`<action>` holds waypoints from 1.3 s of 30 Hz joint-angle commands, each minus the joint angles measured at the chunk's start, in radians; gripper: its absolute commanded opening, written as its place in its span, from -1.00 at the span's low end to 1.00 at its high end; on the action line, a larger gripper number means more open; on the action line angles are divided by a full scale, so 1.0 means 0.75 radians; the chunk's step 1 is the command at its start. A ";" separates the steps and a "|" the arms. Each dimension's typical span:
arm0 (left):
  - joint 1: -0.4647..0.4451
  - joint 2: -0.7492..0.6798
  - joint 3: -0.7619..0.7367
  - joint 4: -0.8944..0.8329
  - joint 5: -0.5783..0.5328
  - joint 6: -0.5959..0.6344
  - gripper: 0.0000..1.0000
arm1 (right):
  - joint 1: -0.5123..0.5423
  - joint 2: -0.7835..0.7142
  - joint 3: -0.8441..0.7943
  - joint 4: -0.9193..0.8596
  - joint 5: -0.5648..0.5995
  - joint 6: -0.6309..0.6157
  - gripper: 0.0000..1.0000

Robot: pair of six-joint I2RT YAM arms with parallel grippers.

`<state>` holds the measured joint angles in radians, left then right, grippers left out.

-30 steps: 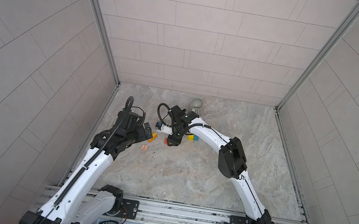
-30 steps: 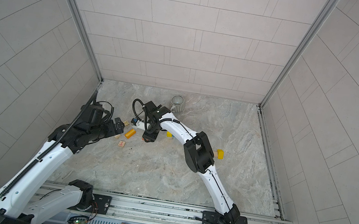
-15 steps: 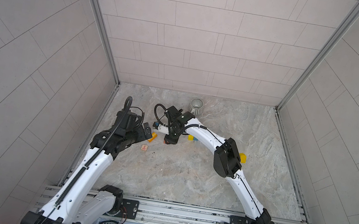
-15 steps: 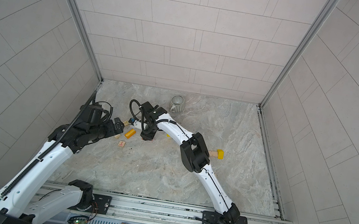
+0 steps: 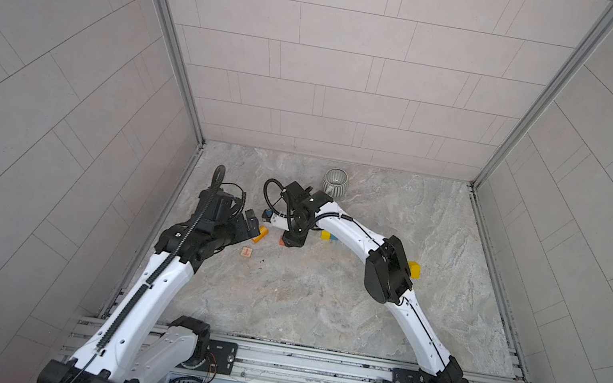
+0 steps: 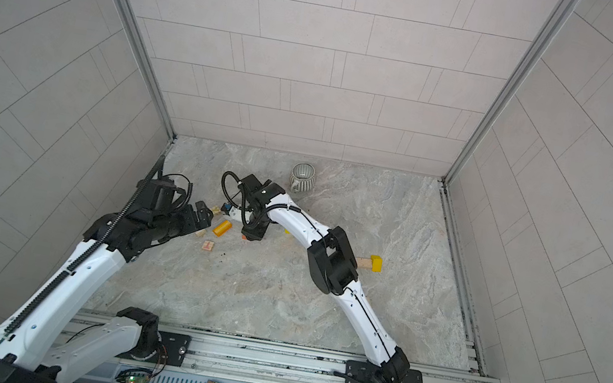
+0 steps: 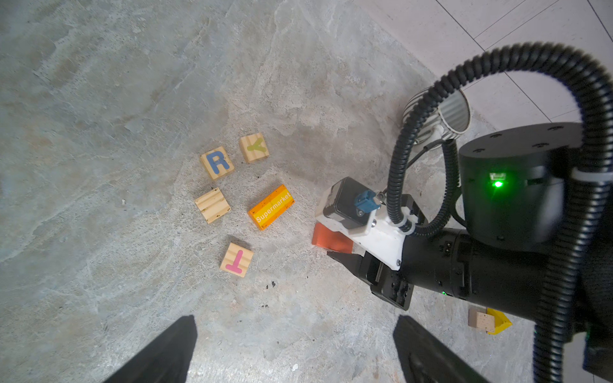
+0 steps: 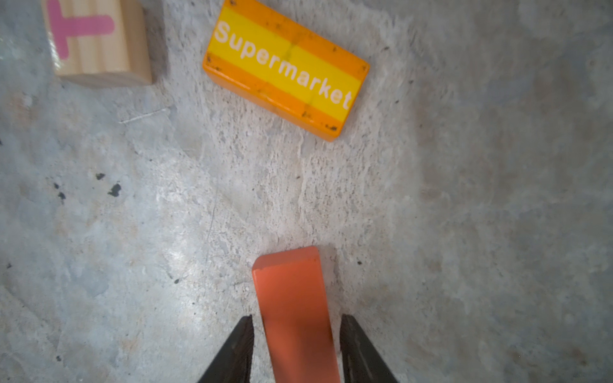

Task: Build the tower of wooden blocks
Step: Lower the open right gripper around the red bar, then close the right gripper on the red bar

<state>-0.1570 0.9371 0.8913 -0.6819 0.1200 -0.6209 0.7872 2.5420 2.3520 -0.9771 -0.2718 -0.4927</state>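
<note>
The blocks for the wood block tower are found scattered on the grey stone counter (image 5: 319, 308), each lying flat. The right pincer (image 8: 296, 320) is lowered over an orange-red block (image 8: 292, 298), which lies lengthwise between its 2 fingers. The jaws are seen partly open, astride the block, and a thin strip of counter shows on each side of it, so no grip is seen. Just beyond that block, apart from it, an orange-and-yellow brick printed "Supermarket" (image 8: 285, 66) is laid at a slant. Beside the brick a natural block marked with a pink T (image 7: 237, 259) is seen. In the left wrist view 3 more natural blocks are grouped near the brick: 1 lettered R (image 7: 217, 163), 1 lettered Y (image 7: 254, 148) and 1 plain ridged block (image 7: 212, 205).

The left pincer (image 7: 295, 351) is held wide open above the counter, near this group, with nothing between its fingers.

In both top views a yellow block (image 5: 414, 269) is seen well apart on the right, partly hidden behind the right arm, with a plain wood piece (image 6: 362, 263) touching it. A small yellow cube (image 5: 326, 235) lies beside that arm. A grey ribbed mug (image 5: 335, 180) stands near the back wall.
</note>
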 commanded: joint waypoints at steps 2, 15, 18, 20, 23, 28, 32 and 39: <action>0.013 -0.005 -0.018 0.017 0.012 -0.007 1.00 | 0.007 0.047 0.005 -0.035 0.008 -0.017 -0.09; 0.024 -0.007 -0.027 0.028 0.030 -0.011 1.00 | 0.006 0.058 0.005 -0.042 0.038 -0.032 0.09; 0.027 -0.006 -0.026 0.030 0.029 -0.013 1.00 | 0.006 0.059 0.006 -0.048 0.030 -0.032 -0.07; 0.029 -0.006 -0.027 0.033 0.034 -0.013 1.00 | 0.006 0.057 0.006 -0.050 0.030 -0.031 -0.18; 0.030 -0.010 -0.031 0.036 0.036 -0.013 1.00 | 0.006 0.052 0.005 -0.053 0.034 -0.032 -0.32; 0.033 -0.010 -0.035 0.038 0.045 -0.011 1.00 | 0.006 0.024 0.004 -0.076 0.080 -0.024 -0.38; 0.033 -0.002 -0.034 0.041 0.050 -0.001 1.00 | 0.006 -0.023 0.002 -0.113 0.121 -0.026 -0.40; 0.033 0.005 -0.040 0.052 0.069 0.003 1.00 | -0.016 -0.136 -0.087 -0.119 0.218 -0.054 -0.41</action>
<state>-0.1375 0.9390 0.8742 -0.6605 0.1631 -0.6281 0.7853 2.5153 2.3047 -1.0218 -0.1574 -0.5106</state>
